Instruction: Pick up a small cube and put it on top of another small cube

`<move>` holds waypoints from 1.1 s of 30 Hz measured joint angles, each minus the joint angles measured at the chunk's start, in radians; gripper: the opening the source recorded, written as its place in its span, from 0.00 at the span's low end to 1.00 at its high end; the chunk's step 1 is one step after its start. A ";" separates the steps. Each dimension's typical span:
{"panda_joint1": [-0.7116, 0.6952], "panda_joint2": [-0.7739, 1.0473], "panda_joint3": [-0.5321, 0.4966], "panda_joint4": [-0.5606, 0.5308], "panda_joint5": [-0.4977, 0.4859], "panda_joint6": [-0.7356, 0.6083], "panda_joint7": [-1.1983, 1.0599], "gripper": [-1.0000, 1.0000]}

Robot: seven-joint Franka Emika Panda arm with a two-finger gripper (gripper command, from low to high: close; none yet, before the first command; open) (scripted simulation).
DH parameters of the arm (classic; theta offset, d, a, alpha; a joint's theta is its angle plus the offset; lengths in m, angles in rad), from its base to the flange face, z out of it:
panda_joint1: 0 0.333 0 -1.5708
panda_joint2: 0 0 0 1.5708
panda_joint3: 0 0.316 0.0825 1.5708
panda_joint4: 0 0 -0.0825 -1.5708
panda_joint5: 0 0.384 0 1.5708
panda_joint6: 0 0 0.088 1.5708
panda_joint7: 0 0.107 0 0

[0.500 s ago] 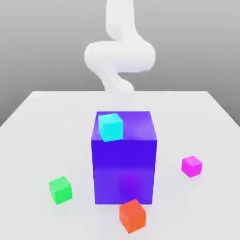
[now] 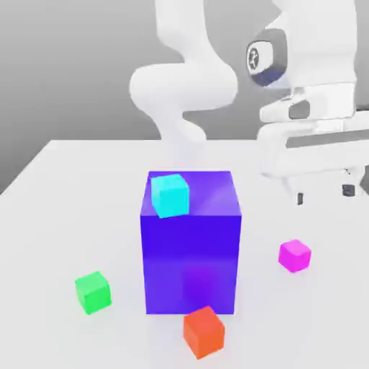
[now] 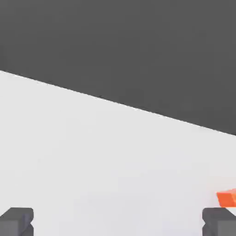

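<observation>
Cube inventory, by type: small cubes, quantity four: one cyan [image 2: 170, 196], one green [image 2: 94, 292], one orange-red [image 2: 204, 333], one magenta [image 2: 295, 256]. Large blue-violet cube [image 2: 191, 263], quantity one. Total cubes: five. White table [image 2: 65, 216]: one. Robot arm [image 2: 184, 86]: one.

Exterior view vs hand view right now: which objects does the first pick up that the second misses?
Exterior only: the cyan cube on top of the big blue-violet cube, the green cube, the magenta cube and the white arm.

Hand only: no extra object, but a dark area past the table's edge, close up.

Both: the orange-red cube, just a part of it in the hand view, the white table, and the open gripper with nothing between its fingers.
</observation>
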 joint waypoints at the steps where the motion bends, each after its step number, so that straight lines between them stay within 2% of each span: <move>1: 0.020 0.046 0.026 -0.033 0.000 0.034 0.019 0.50; 3: 0.059 0.149 0.073 -0.095 -0.021 0.108 0.072 0.50; 6: 0.095 0.256 0.050 -0.105 -0.161 0.184 0.188 0.50; 10: 0.215 0.371 -0.131 -0.080 -0.370 0.267 0.344 0.50; 12: 0.303 0.425 -0.235 -0.068 -0.433 0.310 0.392 0.50; 14: 0.389 0.478 -0.327 -0.060 -0.452 0.355 0.406 0.50; 15: 0.411 0.492 -0.350 -0.057 -0.459 0.367 0.411 0.00; 21: 0.421 0.499 -0.362 -0.056 -0.465 0.374 0.416 0.00; 24: 0.358 0.448 -0.289 -0.065 -0.427 0.332 0.389 0.00; 29: 0.262 0.313 -0.137 -0.097 -0.214 0.231 0.232 0.00; 33: 0.293 0.209 -0.124 -0.118 -0.072 0.154 0.126 0.00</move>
